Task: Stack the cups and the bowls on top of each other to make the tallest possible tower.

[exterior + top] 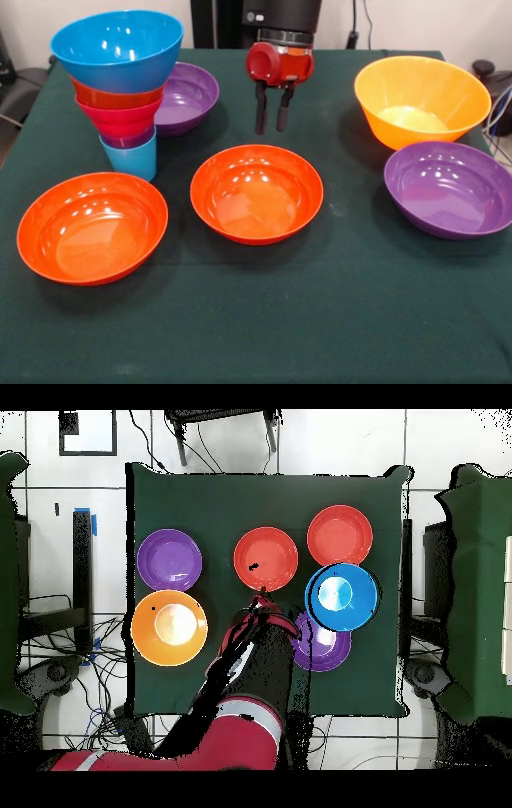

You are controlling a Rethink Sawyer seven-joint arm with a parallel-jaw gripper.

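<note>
The tower (120,104) stands at the back left: a light blue cup (132,160) lowest, then a purple cup, a pink bowl, a small orange bowl and a medium blue bowl (118,48) on top. From overhead the blue bowl (343,596) hides the rest of the tower. My gripper (270,124) hangs open and empty over the table, just behind the middle orange-red bowl (256,192) and to the right of the tower. It shows in the overhead view (262,599) too.
A second orange-red bowl (92,228) sits front left. One wide purple bowl (192,96) lies behind the tower, another (450,188) at the right. The large yellow-orange bowl (422,100) stands at the back right. All rest on the green cloth.
</note>
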